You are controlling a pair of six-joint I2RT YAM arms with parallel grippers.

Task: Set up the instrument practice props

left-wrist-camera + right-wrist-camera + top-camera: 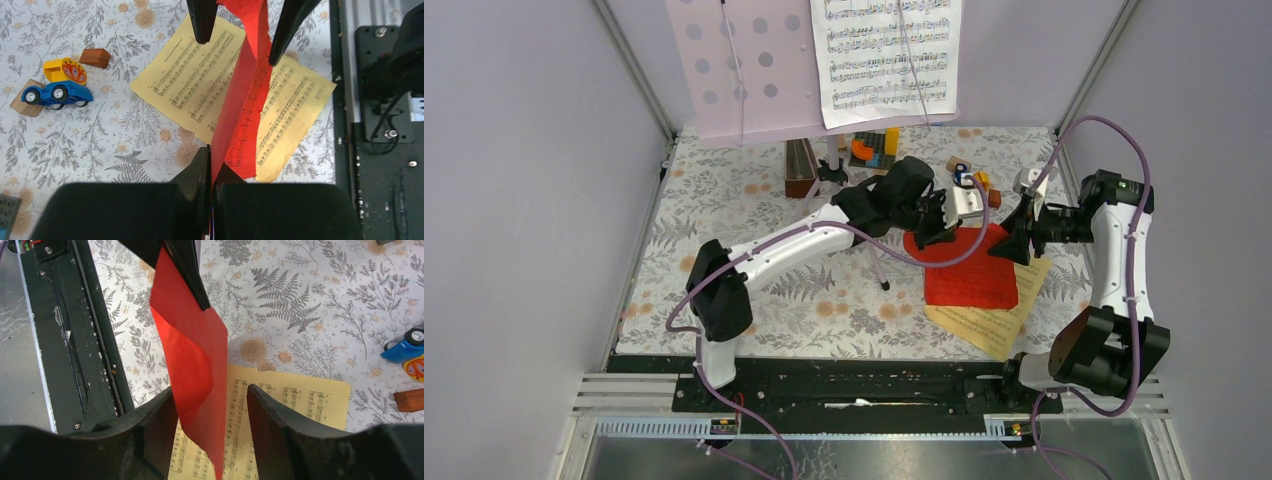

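The pale pink perforated stand panel stands at the back with a white sheet-music page on it. My left gripper is shut on one edge of the red page and holds it up off the cloth. My right gripper is open, its fingers astride the red page's other edge without pinching it. The yellow page lies flat underneath. A thin tripod leg shows under the left arm.
Orange-yellow toy blocks and a brown wedge-shaped object sit below the panel. A blue and yellow toy car and a brown block lie behind the pages. The black base rail runs along the near edge.
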